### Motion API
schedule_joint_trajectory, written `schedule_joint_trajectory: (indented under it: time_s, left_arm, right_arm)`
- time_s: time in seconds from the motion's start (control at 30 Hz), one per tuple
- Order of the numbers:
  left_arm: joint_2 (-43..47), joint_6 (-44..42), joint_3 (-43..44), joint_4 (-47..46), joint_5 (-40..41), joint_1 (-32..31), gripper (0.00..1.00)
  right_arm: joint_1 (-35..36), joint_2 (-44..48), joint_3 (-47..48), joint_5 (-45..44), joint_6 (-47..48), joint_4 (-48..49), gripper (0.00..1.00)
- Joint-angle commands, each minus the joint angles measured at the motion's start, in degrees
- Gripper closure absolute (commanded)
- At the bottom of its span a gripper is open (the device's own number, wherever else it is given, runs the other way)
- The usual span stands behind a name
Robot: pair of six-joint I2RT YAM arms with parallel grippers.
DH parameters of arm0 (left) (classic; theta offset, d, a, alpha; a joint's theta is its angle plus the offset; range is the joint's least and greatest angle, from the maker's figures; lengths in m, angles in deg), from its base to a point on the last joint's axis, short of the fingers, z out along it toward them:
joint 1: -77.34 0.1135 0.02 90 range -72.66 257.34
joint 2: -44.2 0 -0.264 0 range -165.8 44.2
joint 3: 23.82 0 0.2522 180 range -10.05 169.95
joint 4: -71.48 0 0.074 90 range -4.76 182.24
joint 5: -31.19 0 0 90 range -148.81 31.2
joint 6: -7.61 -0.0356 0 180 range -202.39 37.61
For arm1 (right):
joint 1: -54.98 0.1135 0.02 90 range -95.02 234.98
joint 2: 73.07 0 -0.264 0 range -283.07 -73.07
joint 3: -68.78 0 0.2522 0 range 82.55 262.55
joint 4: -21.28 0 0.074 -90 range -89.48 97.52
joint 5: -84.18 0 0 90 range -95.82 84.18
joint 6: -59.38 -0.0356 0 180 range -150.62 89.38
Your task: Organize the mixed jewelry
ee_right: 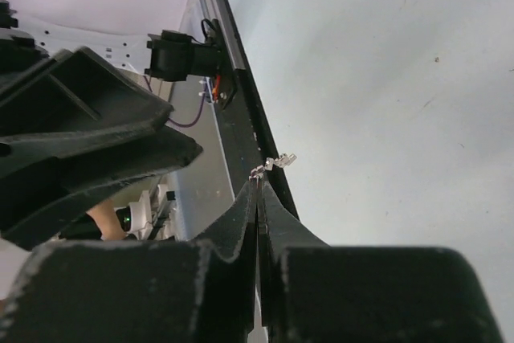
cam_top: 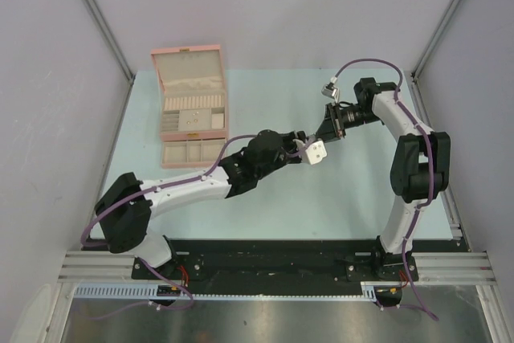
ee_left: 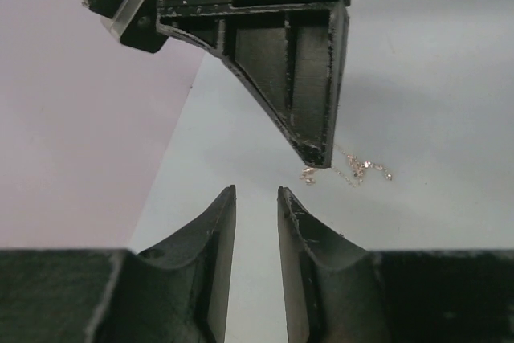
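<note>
A thin silvery chain piece point(ee_left: 357, 170) of the mixed jewelry hangs at the tip of my right gripper's fingers point(ee_left: 309, 94). In the right wrist view my right gripper point(ee_right: 259, 182) is shut on one end of this silvery piece point(ee_right: 277, 161), which sticks out past the tips. My left gripper point(ee_left: 257, 192) is open and empty, its tips just below and short of the right gripper's tip. From above, both grippers meet over the table's middle, the left point(cam_top: 303, 142) and the right point(cam_top: 323, 134). The jewelry is too small to see there.
An open pink jewelry box point(cam_top: 189, 107) with several cream compartments and a pulled-out drawer stands at the back left of the pale table point(cam_top: 337, 198). Grey walls close in both sides. A black rail point(cam_top: 273, 256) runs along the near edge.
</note>
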Motion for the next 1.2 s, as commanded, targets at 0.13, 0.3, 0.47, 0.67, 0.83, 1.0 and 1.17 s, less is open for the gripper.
schedule_joint_trajectory:
  time_s: [0.13,0.3,0.47,0.67,0.83,1.0,1.17]
  left_arm:
    - [-0.1,-3.7,-2.5,-5.5,3.4,-1.7,0.59]
    - [0.6,-4.7,-2.6,-4.7,3.1,-2.3,0.43]
    - [0.2,-5.8,-2.8,-6.7,2.7,-2.8,0.40]
    - [-0.7,-6.3,-4.0,-10.9,1.6,-3.4,0.47]
    - [-0.9,-7.4,-5.7,-13.2,0.7,-4.4,0.51]
    - [-1.0,-7.5,-6.2,-13.8,-0.2,-5.0,0.53]
    - [-1.4,-8.2,-6.6,-15.3,-1.4,-5.0,0.55]
  right_arm:
    - [-2.9,-0.1,2.3,6.1,1.8,-3.3,1.00]
    - [-3.7,-0.6,2.5,7.1,1.9,-3.6,1.00]
    - [-3.7,-0.9,2.6,7.8,2.1,-3.9,1.00]
    - [-3.8,-0.9,2.3,8.6,2.1,-4.2,1.00]
    - [-3.7,-0.3,1.7,8.8,2.0,-4.2,1.00]
    - [-3.4,-0.1,1.7,8.7,1.6,-4.1,1.00]
    - [-2.5,0.9,0.9,8.1,0.7,-3.2,1.00]
